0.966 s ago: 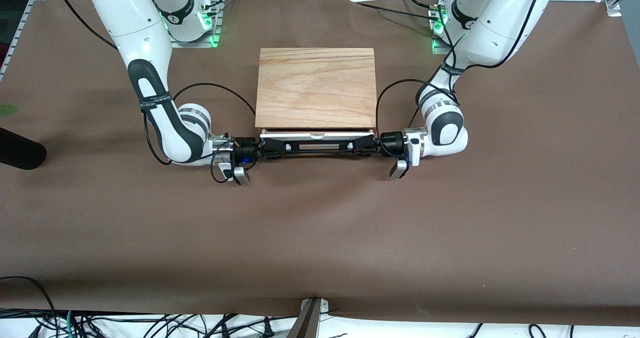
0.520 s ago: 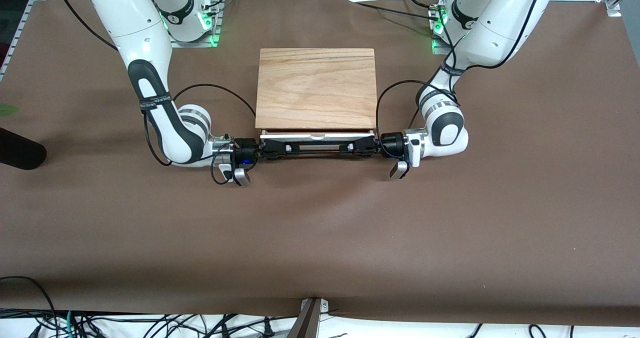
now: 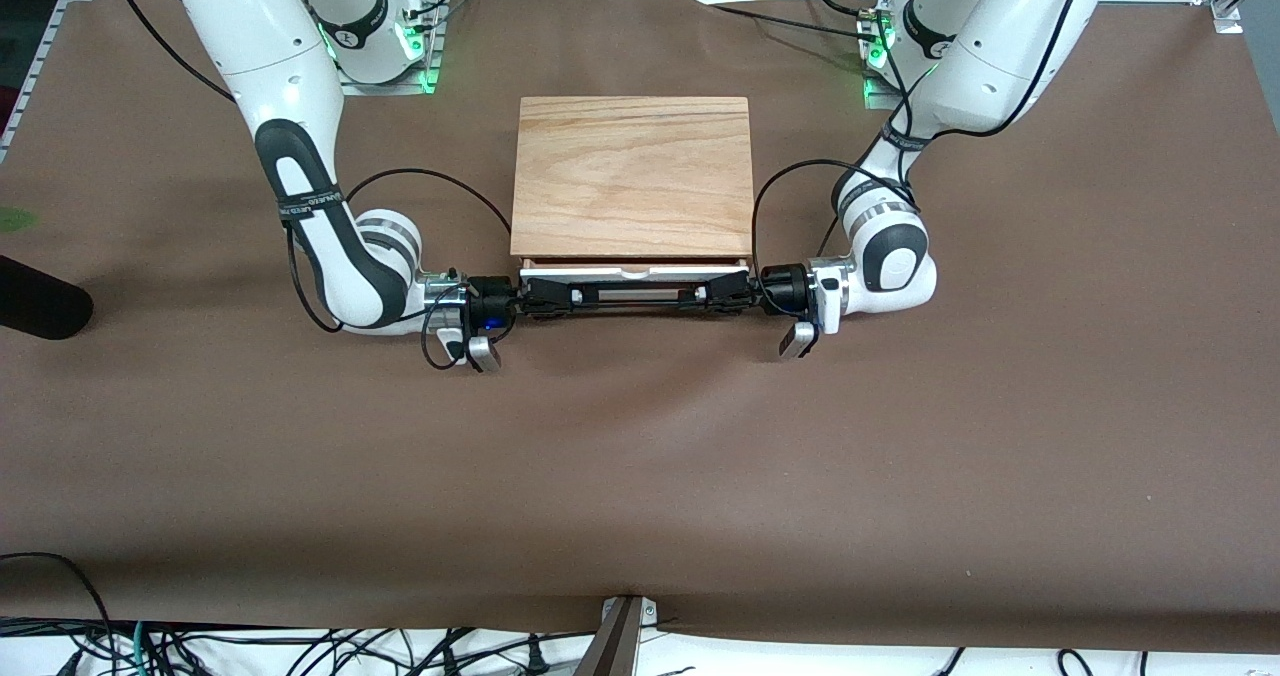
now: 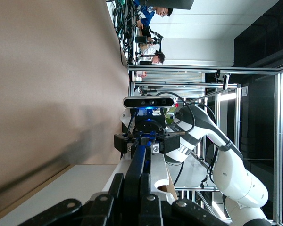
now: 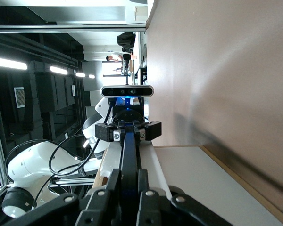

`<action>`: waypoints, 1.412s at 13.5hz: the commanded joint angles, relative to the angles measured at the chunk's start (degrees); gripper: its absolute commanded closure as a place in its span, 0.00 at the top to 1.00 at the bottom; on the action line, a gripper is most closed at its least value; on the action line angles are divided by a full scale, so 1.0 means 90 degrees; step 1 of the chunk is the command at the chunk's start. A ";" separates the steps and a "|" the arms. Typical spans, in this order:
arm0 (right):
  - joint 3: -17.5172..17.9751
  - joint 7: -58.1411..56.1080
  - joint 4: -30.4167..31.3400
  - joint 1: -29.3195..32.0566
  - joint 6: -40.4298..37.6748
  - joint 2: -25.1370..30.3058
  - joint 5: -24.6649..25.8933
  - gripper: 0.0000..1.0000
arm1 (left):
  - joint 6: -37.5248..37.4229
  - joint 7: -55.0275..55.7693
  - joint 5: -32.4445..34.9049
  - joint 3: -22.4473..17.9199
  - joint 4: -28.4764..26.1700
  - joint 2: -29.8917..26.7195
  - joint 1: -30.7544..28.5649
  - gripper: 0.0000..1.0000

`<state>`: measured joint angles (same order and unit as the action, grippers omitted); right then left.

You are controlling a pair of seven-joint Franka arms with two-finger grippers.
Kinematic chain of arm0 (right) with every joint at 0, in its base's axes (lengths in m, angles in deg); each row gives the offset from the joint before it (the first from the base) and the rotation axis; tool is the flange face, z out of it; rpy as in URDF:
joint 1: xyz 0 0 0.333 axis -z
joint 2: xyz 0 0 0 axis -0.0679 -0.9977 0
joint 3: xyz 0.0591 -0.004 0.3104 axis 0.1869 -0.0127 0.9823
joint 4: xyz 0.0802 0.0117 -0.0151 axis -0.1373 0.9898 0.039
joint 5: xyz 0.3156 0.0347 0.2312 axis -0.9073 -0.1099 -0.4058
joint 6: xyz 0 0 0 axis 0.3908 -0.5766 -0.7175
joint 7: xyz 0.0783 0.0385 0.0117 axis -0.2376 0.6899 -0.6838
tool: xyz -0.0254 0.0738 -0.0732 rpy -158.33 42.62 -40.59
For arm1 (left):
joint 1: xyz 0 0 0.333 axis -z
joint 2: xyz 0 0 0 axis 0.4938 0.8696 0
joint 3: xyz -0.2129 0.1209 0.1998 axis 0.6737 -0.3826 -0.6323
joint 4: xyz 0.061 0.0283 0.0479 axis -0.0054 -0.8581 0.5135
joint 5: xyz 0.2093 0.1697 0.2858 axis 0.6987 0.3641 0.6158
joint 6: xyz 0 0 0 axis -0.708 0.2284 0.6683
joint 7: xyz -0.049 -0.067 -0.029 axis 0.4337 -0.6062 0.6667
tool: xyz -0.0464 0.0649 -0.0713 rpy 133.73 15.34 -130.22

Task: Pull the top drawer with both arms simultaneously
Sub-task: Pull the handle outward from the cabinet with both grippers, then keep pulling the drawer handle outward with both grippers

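Note:
The cabinet [image 3: 632,174] has a wood-grain top slab. The top drawer [image 3: 633,272] sticks out of it by a narrow strip toward the front camera, showing its white front edge. Its black bar handle [image 3: 633,296] runs along the front. My right gripper [image 3: 573,296] is shut on the handle at the right arm's end. My left gripper [image 3: 693,296] is shut on it at the left arm's end. In the left wrist view my left gripper [image 4: 132,181] clamps the bar [image 4: 137,160] beside the white drawer front [image 4: 80,186]. In the right wrist view my right gripper [image 5: 129,176] clamps the bar [image 5: 129,150].
Brown cloth [image 3: 640,456] covers the table around the cabinet. A black object [image 3: 40,301] lies at the table edge at the right arm's end. Each wrist view shows the other arm's gripper and camera along the handle, in the left wrist view [image 4: 148,141] and the right wrist view [image 5: 127,132].
Both grippers and the drawer front have not moved. The cloth in front of the drawer has not shifted.

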<state>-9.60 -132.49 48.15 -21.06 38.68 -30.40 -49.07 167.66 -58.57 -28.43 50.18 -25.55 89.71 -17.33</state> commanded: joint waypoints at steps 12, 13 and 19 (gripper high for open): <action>-0.0003 0.0967 -0.0605 0.0619 -0.0464 0.0174 -0.0244 0.00 | -0.0123 0.0498 0.0203 -0.0124 -0.0392 -0.0663 -0.0219 0.00; -0.0003 0.0968 -0.0605 0.0628 -0.0464 0.0174 -0.0244 0.00 | -0.0123 0.0498 0.0203 -0.0124 -0.0391 -0.0664 -0.0248 0.00; -0.0003 0.1036 -0.0624 0.0746 -0.0669 0.0174 -0.0234 0.00 | -0.0221 0.0489 0.0417 -0.0143 -0.0274 -0.0557 -0.0385 0.00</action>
<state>-9.45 -130.09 46.50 -20.32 35.97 -31.02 -48.28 167.36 -58.50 -27.44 50.12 -25.24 88.75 -17.57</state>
